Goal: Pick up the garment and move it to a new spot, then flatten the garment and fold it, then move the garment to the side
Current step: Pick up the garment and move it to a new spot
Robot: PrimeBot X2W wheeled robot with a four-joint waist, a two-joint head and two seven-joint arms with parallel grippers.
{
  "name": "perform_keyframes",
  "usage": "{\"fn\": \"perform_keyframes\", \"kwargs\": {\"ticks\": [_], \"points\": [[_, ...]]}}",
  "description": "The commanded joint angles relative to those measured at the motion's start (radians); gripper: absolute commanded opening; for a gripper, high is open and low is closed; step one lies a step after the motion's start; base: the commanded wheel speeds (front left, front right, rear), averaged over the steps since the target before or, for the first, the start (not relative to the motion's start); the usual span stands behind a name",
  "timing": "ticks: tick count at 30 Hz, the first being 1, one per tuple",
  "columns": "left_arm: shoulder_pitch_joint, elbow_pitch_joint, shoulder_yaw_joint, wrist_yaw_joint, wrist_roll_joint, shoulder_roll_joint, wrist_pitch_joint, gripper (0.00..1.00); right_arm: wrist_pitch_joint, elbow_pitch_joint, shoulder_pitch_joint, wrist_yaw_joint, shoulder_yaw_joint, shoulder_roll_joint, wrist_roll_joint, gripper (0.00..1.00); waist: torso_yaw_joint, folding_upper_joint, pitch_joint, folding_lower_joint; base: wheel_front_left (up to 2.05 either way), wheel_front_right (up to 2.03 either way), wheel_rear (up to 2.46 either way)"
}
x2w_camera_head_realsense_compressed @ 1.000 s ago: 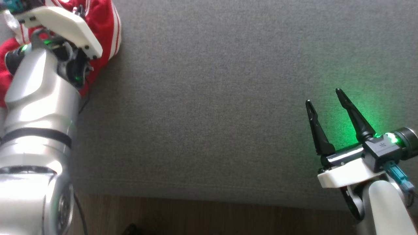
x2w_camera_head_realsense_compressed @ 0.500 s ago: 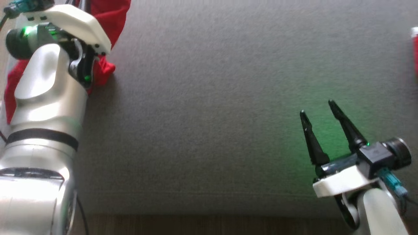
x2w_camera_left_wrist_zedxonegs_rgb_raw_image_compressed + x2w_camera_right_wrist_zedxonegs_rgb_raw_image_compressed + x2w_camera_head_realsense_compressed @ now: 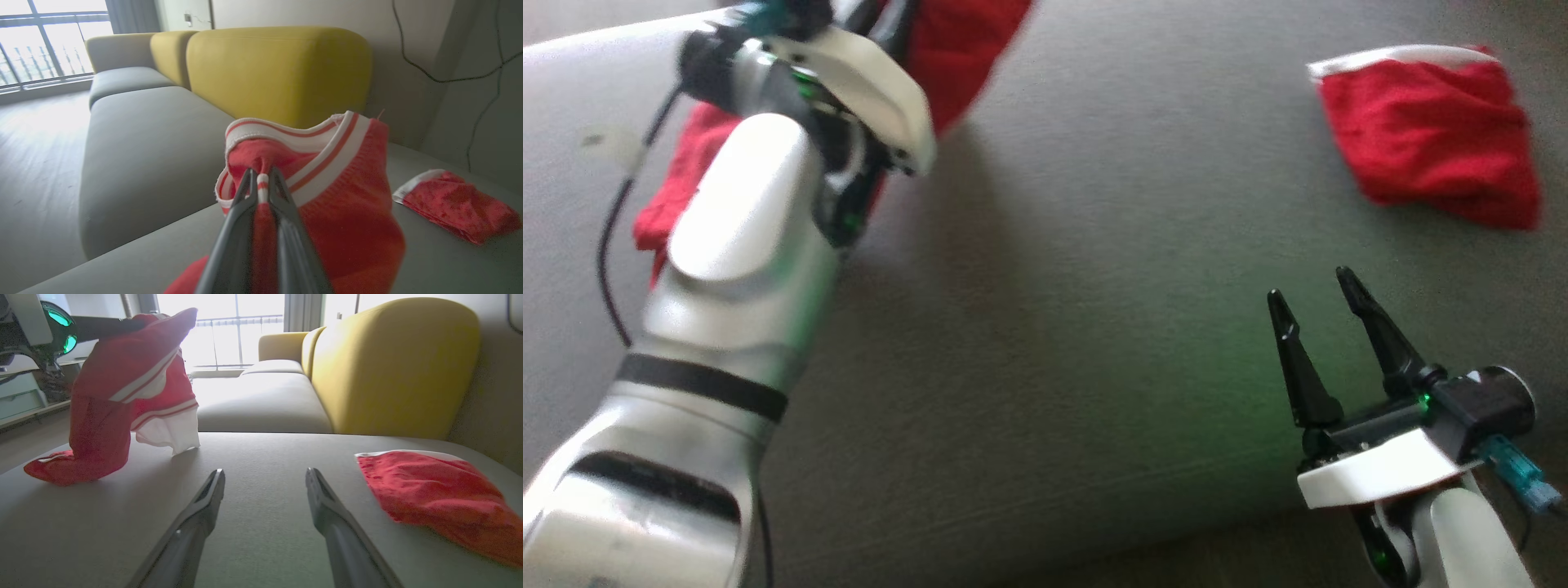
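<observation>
The garment [image 3: 347,196] is red knit with white-and-red striped trim. My left gripper [image 3: 261,175] is shut on a bunched fold near its striped collar. In the right wrist view the garment [image 3: 122,396] hangs from that grip, and its lower end still trails on the grey cushion. From the head, the garment [image 3: 964,49] shows behind my left wrist at the upper left. Low over the cushion at the lower right, my right gripper [image 3: 1308,286] stands open. Its fingers [image 3: 204,506] hold nothing between them.
A second red cloth [image 3: 1429,131] with a white edge lies folded on the grey cushion [image 3: 1094,327] at the far right, just ahead of my right gripper. Yellow backrests [image 3: 392,367] rise behind it. A wooden floor [image 3: 36,143] lies off the cushion's left side.
The head camera has swung, bringing the second red cloth into view. My left arm has risen with the garment, lifting most of it off the cushion. The right gripper has stayed open.
</observation>
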Motion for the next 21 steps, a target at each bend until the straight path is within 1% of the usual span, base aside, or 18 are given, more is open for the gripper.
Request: {"fn": "perform_keyframes", "kwargs": {"ticks": [1,5,10,15,20,21], "points": [[-0.034,-0.052,0.007,-0.006,-0.008,0.034,0.009,0.00,-0.009,-0.040,-0.006,0.000,0.022,0.002,0.011,1.00,-0.079,-0.0001,0.004,0.0001,0.00,0.00,0.00],[0.010,-0.120,-0.074,-0.006,-0.011,0.038,0.051,0.00,-0.009,-0.060,-0.014,0.000,0.024,0.002,0.034,1.00,-0.157,-0.0001,0.048,0.0001,0.00,0.00,0.00],[0.084,-0.123,-0.166,-0.006,0.016,0.031,0.078,0.00,-0.009,-0.075,-0.024,0.000,0.035,0.002,0.060,1.00,-0.229,-0.0001,0.118,0.0001,0.00,0.00,0.00],[0.139,-0.044,-0.213,0.009,0.044,0.032,0.077,0.00,-0.009,-0.090,-0.044,0.000,0.042,0.002,0.080,1.00,-0.266,-0.0001,0.181,0.0001,0.00,0.00,0.00],[0.154,0.027,-0.225,0.050,0.061,0.018,0.022,0.01,-0.009,-0.093,-0.060,0.000,0.039,0.002,0.083,1.00,-0.259,-0.0001,0.200,0.0001,0.00,0.00,0.00],[0.154,0.035,-0.226,0.057,0.061,0.011,0.006,0.40,-0.009,-0.092,-0.061,0.000,0.039,0.002,0.080,1.00,-0.251,-0.0001,0.197,0.0001,0.00,0.00,0.00]]}}
